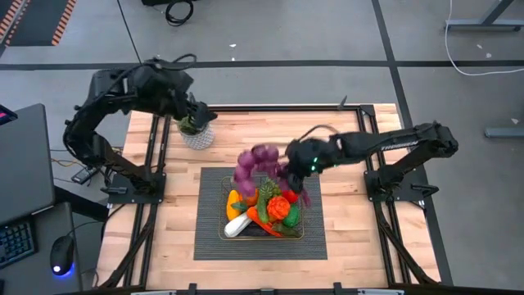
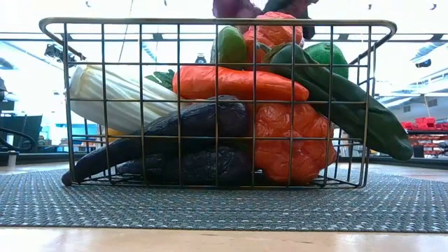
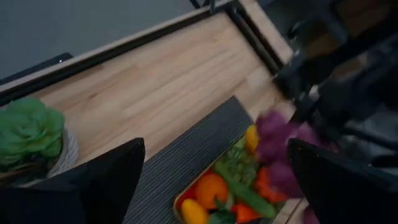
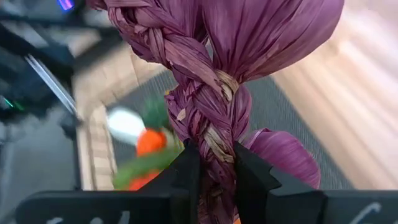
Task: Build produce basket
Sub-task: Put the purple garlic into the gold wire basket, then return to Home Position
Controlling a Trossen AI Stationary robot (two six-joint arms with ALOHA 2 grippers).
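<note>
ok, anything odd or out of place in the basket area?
Yes: the right gripper is shut on a purple braided husk string of bulbs, hanging over the heaped brass-coloured wire basket. It sprawls past the rim, and a green cucumber pokes through the mesh.

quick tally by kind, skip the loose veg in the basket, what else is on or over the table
wire basket: 1
ribbed mat: 1
potted succulent, left gripper by it: 1
purple braided bunch, pinched in right gripper above the basket: 1
total: 4

High cam angled down, low cam level — both see basket (image 1: 264,220).
</note>
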